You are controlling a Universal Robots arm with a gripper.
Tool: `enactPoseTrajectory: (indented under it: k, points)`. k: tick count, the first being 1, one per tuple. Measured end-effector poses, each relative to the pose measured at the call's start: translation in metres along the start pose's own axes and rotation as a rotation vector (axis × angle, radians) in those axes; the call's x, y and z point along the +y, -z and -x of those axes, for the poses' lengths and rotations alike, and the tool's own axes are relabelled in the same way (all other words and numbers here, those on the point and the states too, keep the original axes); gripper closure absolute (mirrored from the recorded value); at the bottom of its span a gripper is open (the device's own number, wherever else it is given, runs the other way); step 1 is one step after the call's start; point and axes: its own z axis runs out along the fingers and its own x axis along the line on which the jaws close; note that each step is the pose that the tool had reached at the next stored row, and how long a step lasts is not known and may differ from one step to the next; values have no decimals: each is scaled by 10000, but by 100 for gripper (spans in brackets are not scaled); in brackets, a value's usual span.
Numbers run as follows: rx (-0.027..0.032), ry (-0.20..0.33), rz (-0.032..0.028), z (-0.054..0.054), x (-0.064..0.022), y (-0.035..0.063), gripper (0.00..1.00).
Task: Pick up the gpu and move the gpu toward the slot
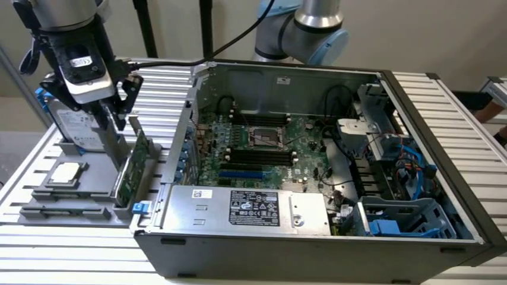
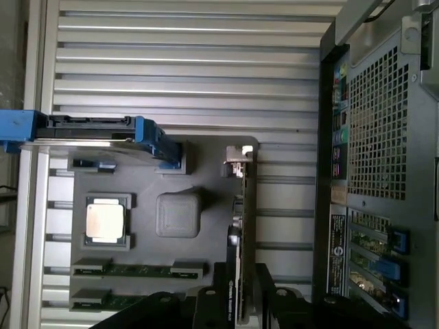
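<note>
Green gpu upright on edge in grey tray, jaws apart over its top edge, open room above

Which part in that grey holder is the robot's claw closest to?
The gpu, the green card standing on edge nearest the computer case: the gripper hangs right over it. The hard drive and processor chip sit farther off.
</note>
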Motion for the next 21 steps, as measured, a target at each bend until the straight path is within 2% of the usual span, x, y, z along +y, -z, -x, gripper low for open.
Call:
enactPoseTrajectory:
  k: [1,2,4,5,6,13,21]
  points:
    - [-1,0,-2,0,-2,-6,64]
    - [0,0,-4,0,-5,-11,64]
    - [2,1,-8,0,-22,-31,53]
    - [2,0,-9,-1,-39,-49,53]
    - [2,0,-9,-1,-58,-67,46]
    - [-4,0,-9,-2,-144,-192,46]
    - [-35,-9,-9,0,-160,-336,46]
